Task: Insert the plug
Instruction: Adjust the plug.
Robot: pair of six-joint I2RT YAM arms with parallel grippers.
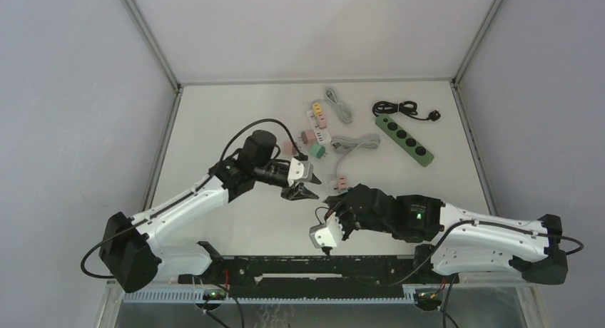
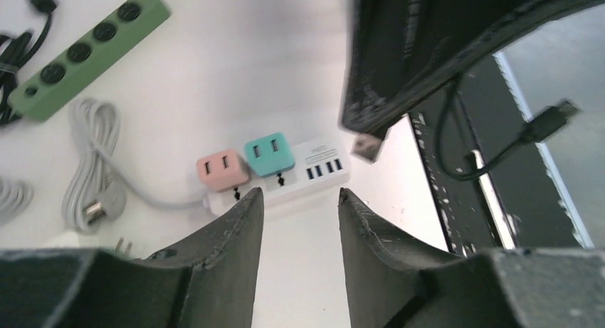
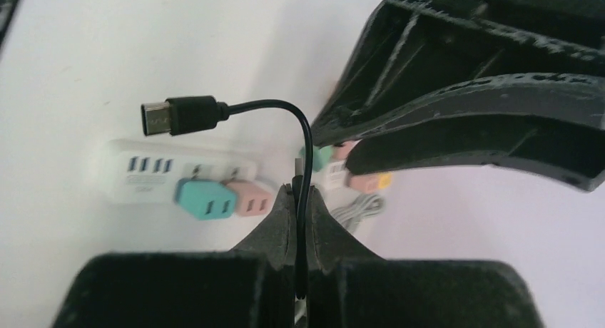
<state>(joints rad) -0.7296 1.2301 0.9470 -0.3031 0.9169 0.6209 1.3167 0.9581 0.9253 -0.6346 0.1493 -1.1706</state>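
My right gripper [image 3: 302, 192] is shut on a thin black cable [image 3: 307, 139]. The cable loops up to a black USB-C plug [image 3: 171, 116] that hangs free in the air. From the left wrist, a silver plug tip [image 2: 367, 147] sticks out below the right gripper's fingers [image 2: 399, 57]. The white power strip [image 2: 317, 167], with USB ports and a pink [image 2: 222, 169] and a teal adapter [image 2: 270, 154], lies just beyond. My left gripper [image 2: 300, 200] is open and holds nothing, hovering close beside the right gripper [image 1: 332, 201] in the top view.
A green power strip [image 1: 404, 140] with a coiled black cord [image 1: 399, 108] lies at the back right. Grey cords [image 1: 357, 142] and a second small strip with coloured adapters [image 1: 319, 113] lie behind the white strip. The black frame rail [image 1: 314, 267] runs along the near edge.
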